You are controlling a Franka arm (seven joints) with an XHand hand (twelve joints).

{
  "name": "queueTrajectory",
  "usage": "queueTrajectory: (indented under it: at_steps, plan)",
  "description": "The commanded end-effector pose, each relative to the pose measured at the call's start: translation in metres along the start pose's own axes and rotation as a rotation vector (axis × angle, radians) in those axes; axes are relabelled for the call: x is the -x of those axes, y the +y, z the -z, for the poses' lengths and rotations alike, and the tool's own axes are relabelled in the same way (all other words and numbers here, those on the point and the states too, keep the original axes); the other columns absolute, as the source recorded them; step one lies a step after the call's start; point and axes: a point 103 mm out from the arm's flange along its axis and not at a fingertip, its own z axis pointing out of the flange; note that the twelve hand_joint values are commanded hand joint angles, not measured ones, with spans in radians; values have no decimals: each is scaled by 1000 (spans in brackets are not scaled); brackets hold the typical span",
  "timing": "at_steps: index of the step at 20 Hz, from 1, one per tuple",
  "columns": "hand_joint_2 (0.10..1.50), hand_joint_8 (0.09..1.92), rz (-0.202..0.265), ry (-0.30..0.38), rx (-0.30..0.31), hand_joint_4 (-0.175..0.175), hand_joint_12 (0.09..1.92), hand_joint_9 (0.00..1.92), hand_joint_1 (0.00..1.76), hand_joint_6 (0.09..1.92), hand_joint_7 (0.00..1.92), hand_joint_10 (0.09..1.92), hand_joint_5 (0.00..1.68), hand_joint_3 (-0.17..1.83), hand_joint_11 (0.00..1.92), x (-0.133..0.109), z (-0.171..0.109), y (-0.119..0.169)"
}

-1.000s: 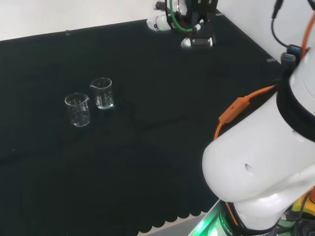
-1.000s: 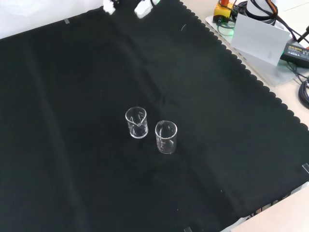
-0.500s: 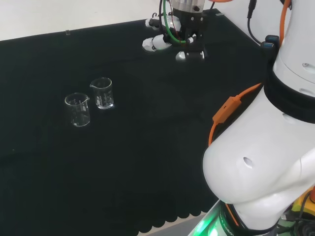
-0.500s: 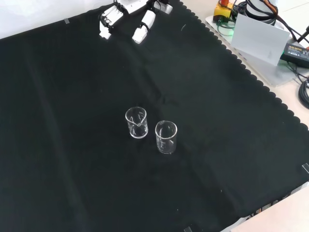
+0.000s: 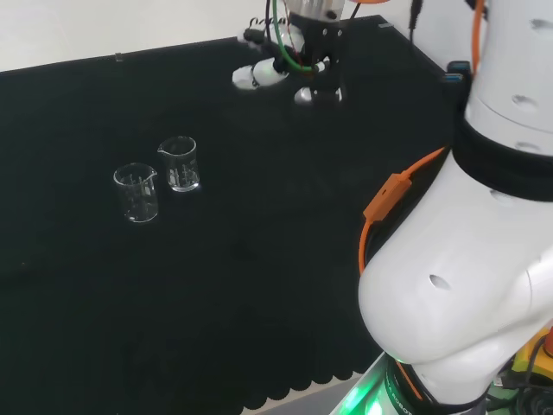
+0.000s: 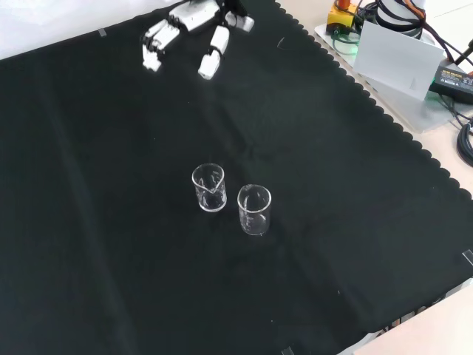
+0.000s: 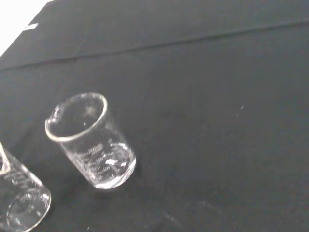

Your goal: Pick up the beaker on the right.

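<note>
We see the fingers (image 6: 156, 49) stretched out nearly straight and spread, with nothing between them; the hand (image 6: 194, 16) holds nothing, and its upper part is cut off by the top edge of the front view, so we cannot make out the palm in full. In the head view the hand (image 5: 285, 73) hangs over the far part of the black cloth (image 5: 259, 285), partly hidden behind green and black cables, well apart from the glassware. Two clear beakers stand upright on the cloth near its middle, just beside each other but not touching. In the front view the right beaker (image 6: 254, 210) stands slightly nearer the camera than the left beaker (image 6: 209, 188). In the head view that same right beaker (image 5: 136, 193) lies to the left and the other (image 5: 179, 163) to the right. Both look empty, though the clear glass makes that hard to judge. In the wrist view one beaker (image 7: 92, 140) shows whole, while a second (image 7: 19, 203) is cut off at the edge, and we cannot tell which is which there.
</note>
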Motion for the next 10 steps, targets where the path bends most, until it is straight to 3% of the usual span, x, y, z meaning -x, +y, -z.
queueTrajectory:
  at_steps: [1, 10]
  plan:
    - [1008, 583, 117, 149, -67, -67, 1006, 234, 664, 87, 140, 662, 225, -175, 0, -8, -71, 45]
    - [971, 588, 144, 195, -89, -66, 965, 163, 653, 87, 90, 680, 207, -175, 0, -7, -94, 50]
